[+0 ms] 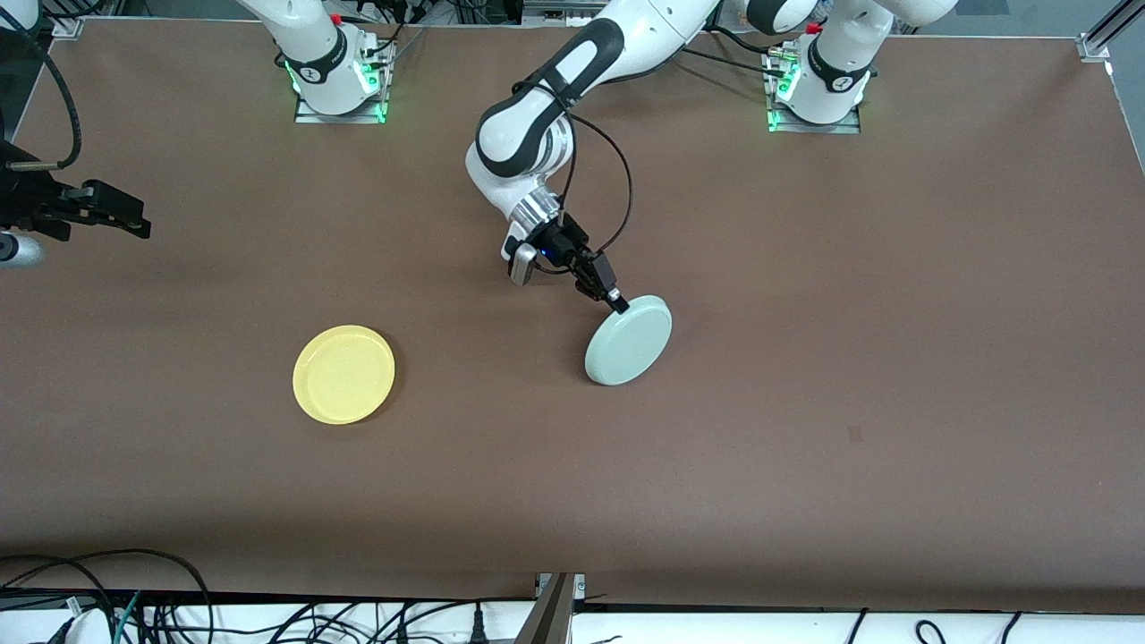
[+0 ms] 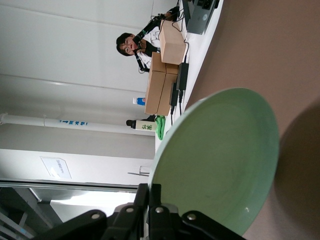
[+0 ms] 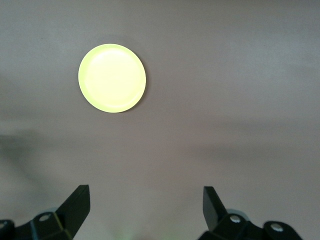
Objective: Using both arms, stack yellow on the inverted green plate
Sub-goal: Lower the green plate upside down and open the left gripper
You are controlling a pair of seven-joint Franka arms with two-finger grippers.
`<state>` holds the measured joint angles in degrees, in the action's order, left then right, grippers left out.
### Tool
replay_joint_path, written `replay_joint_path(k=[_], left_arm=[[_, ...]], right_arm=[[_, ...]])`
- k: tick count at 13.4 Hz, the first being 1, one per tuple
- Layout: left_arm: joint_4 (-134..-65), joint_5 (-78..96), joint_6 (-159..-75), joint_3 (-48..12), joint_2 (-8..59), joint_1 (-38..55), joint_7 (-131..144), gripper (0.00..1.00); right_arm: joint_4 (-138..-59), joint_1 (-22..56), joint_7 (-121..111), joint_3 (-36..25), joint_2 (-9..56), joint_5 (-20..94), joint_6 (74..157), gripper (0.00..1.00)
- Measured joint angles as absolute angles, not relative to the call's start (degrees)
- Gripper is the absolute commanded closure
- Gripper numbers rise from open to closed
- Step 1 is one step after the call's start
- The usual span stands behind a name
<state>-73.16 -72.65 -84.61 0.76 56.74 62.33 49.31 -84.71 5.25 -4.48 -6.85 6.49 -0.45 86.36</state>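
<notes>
Left end effector (image 1: 615, 300): clamped on the rim of the green plate (image 1: 629, 340), gripping it at the edge that faces the arm bases — the fingers pinch that edge from both sides. In the left wrist view the black fingers (image 2: 150, 200) close tight on the rim of the green plate (image 2: 220, 160).

Green plate: tilted, underside turned up toward the front camera, its held edge raised and its lower edge at or close to the brown desk (image 1: 805, 358); whether that edge actually touches the desk I cannot tell. It sits near the middle of the desk, a little toward the left arm's end.

Yellow plate (image 1: 343, 374): flat on the desk, right way up with its rim showing, well apart from the green plate and toward the right arm's end. Nothing touches it.

Right end effector (image 1: 112, 215): up in the air over the right arm's end of the desk, waiting, fingers spread wide and holding nothing. The right wrist view shows its two finger tips (image 3: 77, 205) far apart — the yellow plate (image 3: 112, 78) lies on the desk in that camera's sight, clear of them.

Left arm (image 1: 555, 98): reaches from its base down toward the desk's middle, black cable looping beside the wrist.
</notes>
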Motion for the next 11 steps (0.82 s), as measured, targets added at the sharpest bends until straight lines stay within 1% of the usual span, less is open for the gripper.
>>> replay_joint_path(k=[5, 8, 11], left_arm=[[-73.11, -70.22, -86.2, -0.17, 57.44, 64.24, 60.83, 0.0], [-73.09, -66.66, -91.62, -1.1, 57.85, 65.42, 72.36, 0.0], [-73.04, -65.6, -98.84, -1.28, 58.15, 65.49, 82.38, 0.0]], right_arm=[[-84.75, 5.19, -4.48, -6.96, 7.2, -0.45, 86.72, 0.0], [-84.8, 5.18, -4.48, -6.97, 8.49, -0.45, 87.67, 0.0], [-84.85, 4.82, -4.48, -7.2, 10.23, -0.46, 87.96, 0.0]])
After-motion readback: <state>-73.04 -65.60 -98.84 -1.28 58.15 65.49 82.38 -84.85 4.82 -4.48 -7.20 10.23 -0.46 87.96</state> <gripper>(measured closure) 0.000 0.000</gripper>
